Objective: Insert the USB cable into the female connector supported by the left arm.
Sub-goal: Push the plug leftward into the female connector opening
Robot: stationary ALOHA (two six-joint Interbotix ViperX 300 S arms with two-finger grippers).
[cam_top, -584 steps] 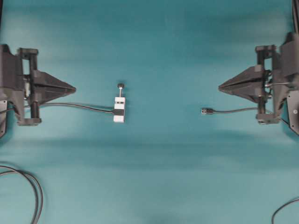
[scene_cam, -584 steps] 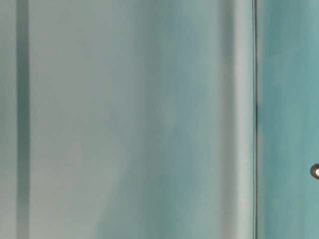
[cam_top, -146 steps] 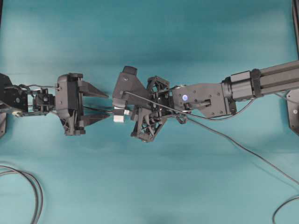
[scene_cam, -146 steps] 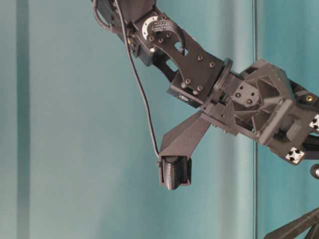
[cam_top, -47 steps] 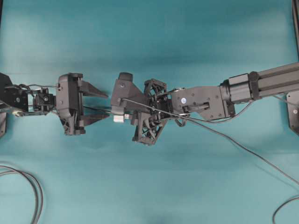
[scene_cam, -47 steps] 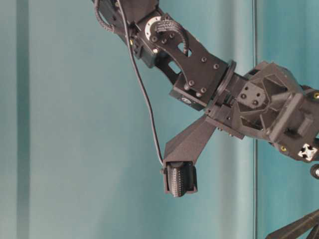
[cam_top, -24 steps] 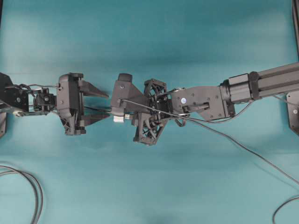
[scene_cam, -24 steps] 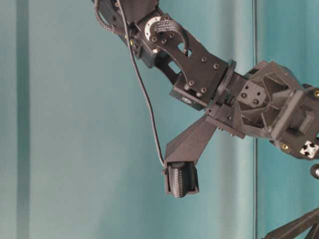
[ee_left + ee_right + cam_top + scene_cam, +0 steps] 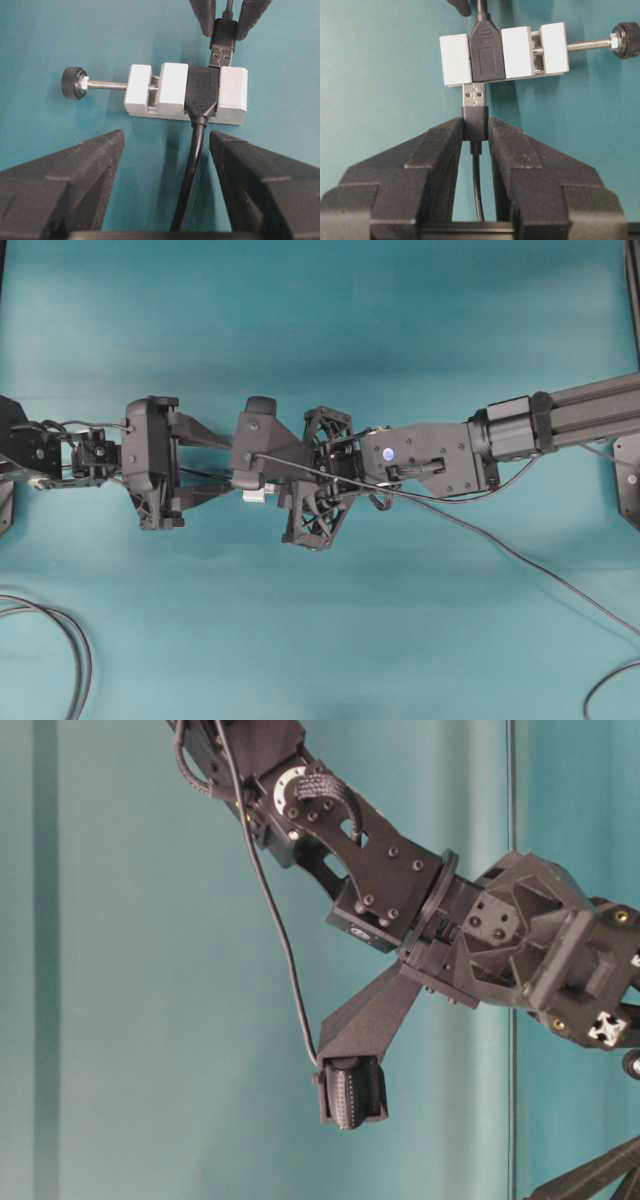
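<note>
Right gripper point(image 9: 475, 131) pinches the USB cable point(image 9: 475, 114), plug tip at the female connector point(image 9: 504, 53); left gripper point(image 9: 165, 150) stands wide open.

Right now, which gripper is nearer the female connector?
Right. The right gripper holds the USB cable with its plug tip at the female connector. The left gripper stands open on the opposite side, short of the connector, not touching it.
</note>
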